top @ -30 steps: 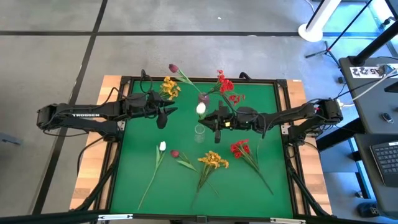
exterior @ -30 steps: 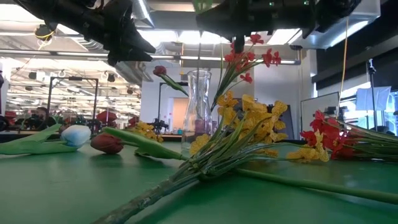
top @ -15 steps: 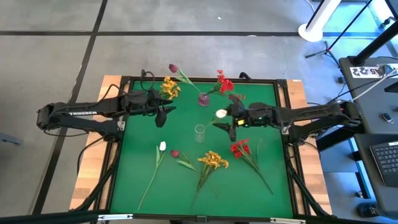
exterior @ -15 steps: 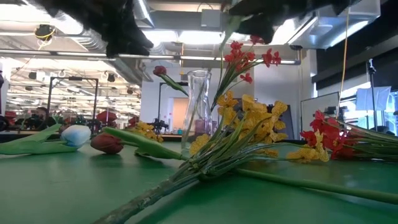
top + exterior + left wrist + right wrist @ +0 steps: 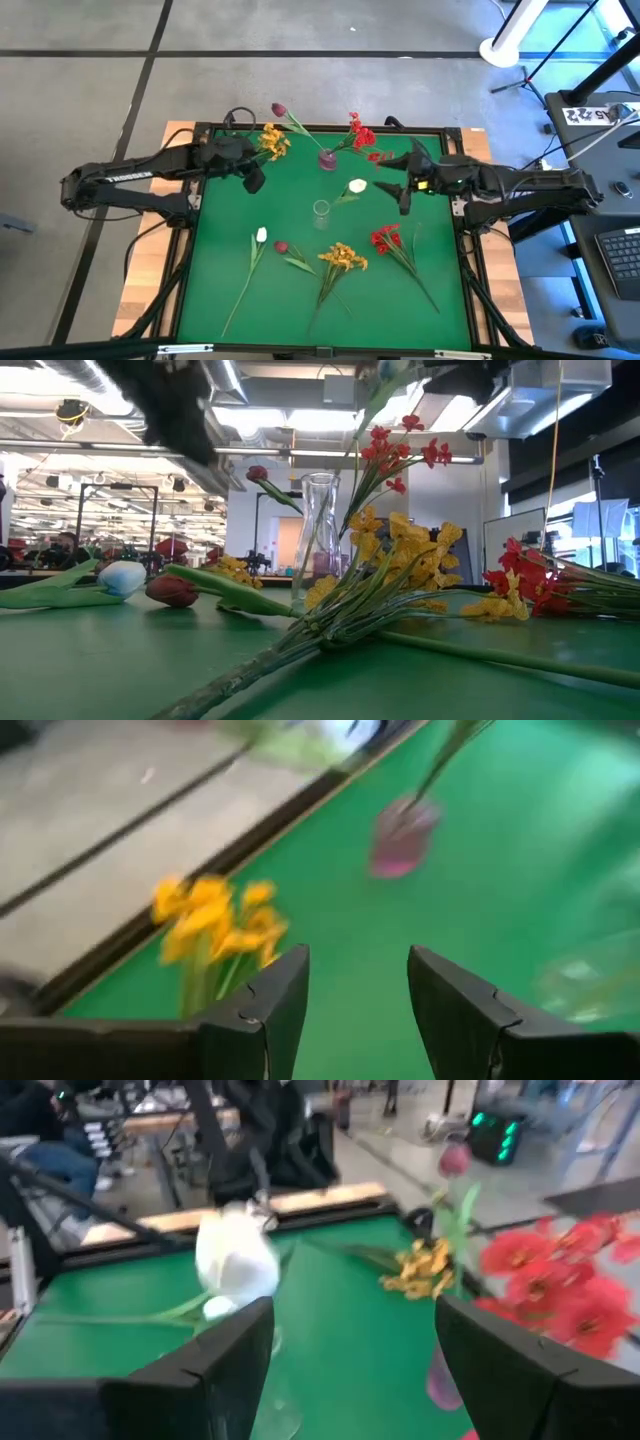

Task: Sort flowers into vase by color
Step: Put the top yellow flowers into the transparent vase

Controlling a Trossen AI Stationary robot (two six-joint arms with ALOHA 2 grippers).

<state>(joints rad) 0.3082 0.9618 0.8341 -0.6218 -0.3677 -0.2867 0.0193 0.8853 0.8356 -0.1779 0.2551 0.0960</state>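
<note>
The clear glass vase (image 5: pixel 321 209) stood near the middle of the green table mat (image 5: pixel 220 290) and serves here as the landmark. A white-bud flower (image 5: pixel 356 186) sat just beyond the vase toward the right arm, its stem slanting toward the vase mouth; whether the stem rested inside the vase or merely leaned over it could not be told. The right gripper (image 5: pixel 403 187) hung farther out on that same side, its fingers spread wide and clear of the flower, holding nothing. In the right wrist view the white bud (image 5: pixel 235 1260) showed just beyond the tip of the left finger.

Behind the vase, toward the far edge, stood a small pink-tinted vase (image 5: pixel 327 159) with a red blossom cluster (image 5: pixel 362 137) and a maroon tulip bud (image 5: pixel 279 109) leaning out of it. A yellow blossom cluster (image 5: pixel 272 141) lay at the far edge on the left arm's side. The left gripper (image 5: pixel 254 179) hovered just beside that cluster, fingers parted and empty.

In front of the vase lay a white bud (image 5: pixel 261 236), a maroon bud (image 5: pixel 282 246), a yellow cluster (image 5: pixel 343 258) and a red cluster (image 5: pixel 386 239), all flat on the mat.
</note>
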